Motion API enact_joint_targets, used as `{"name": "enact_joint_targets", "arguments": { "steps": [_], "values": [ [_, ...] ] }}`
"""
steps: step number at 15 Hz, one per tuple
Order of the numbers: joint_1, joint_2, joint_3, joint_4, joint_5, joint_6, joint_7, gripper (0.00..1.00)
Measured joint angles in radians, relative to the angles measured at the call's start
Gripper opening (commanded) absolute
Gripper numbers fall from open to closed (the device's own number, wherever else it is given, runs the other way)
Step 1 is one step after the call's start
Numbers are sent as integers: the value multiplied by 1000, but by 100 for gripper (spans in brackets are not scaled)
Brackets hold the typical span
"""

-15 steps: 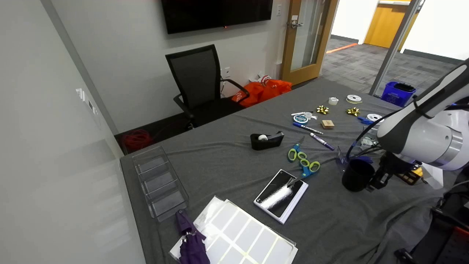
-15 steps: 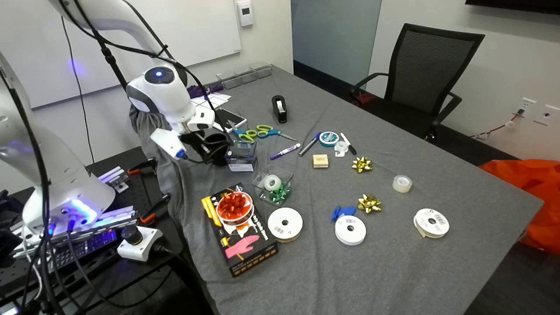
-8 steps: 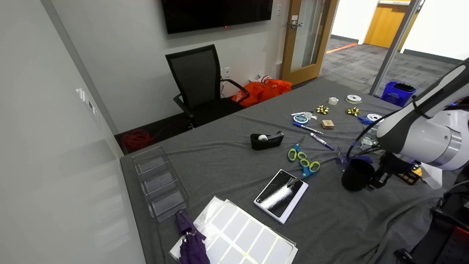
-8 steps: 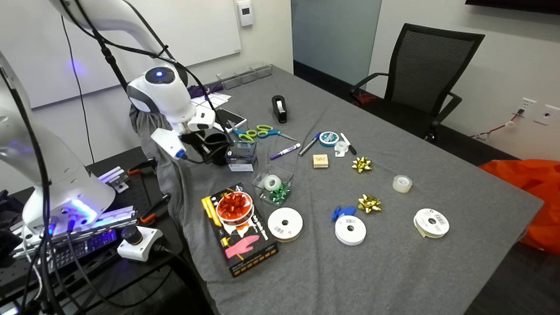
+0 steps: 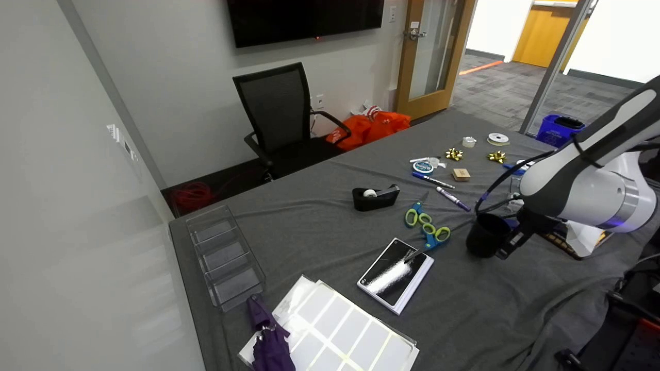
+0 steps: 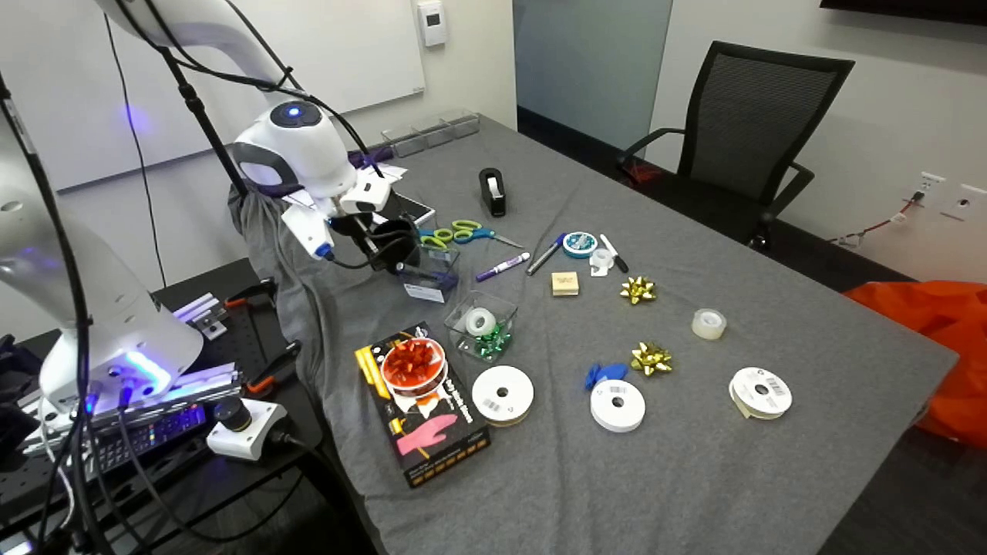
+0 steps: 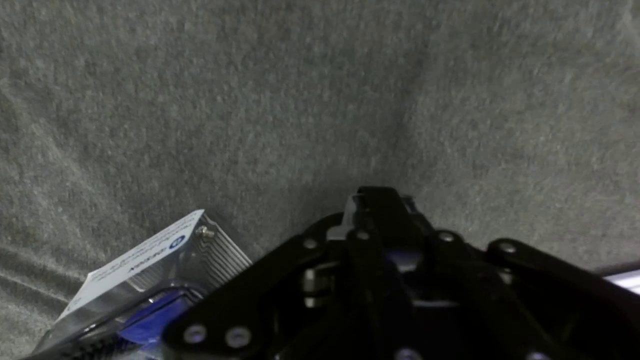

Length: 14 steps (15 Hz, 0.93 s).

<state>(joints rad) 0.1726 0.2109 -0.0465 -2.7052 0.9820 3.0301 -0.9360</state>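
- Cup (image 5: 480,244), black and open-topped, sits at the end of the arm, on the robot's side of the table; whether its base touches the gray cloth (image 5: 454,304) I cannot tell.
- Gripper (image 7: 379,206): fingers drawn close together, seemingly pinching the cup at one side; dark on dark hides whether that is the wall or a handle.
- Held from one side only, the cup could pivot or slip if its base caught on a fold of cloth.
- Clear box (image 7: 132,267), with a white label and something blue inside, is right beside the cup; contact is unclear. A sideways swing that way could shove or tip it.
- Black cable (image 5: 483,197) loops down past the cup in both exterior views; slack there could snag the rim or drag the box.
- Nearer scissors (image 5: 435,238) lie a little beyond, blades over the notebook (image 5: 384,278); low travel that way might knock them.
- Arm (image 6: 304,150) reaches out over the table edge and bends at the wrist, so the fingers point almost straight down at the cup's side.
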Motion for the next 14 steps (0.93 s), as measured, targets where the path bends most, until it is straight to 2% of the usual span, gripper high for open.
{"name": "enact_joint_targets", "arguments": {
  "steps": [5,9,13,14],
  "values": [
    [93,9,-47,45,-148,-3,309,4],
    [213,10,-145,74,-339,-50,633,4],
    [325,-11,-246,154,-539,-177,946,4],
    [315,-25,-237,179,-606,-211,1025,17]
  ]
}}
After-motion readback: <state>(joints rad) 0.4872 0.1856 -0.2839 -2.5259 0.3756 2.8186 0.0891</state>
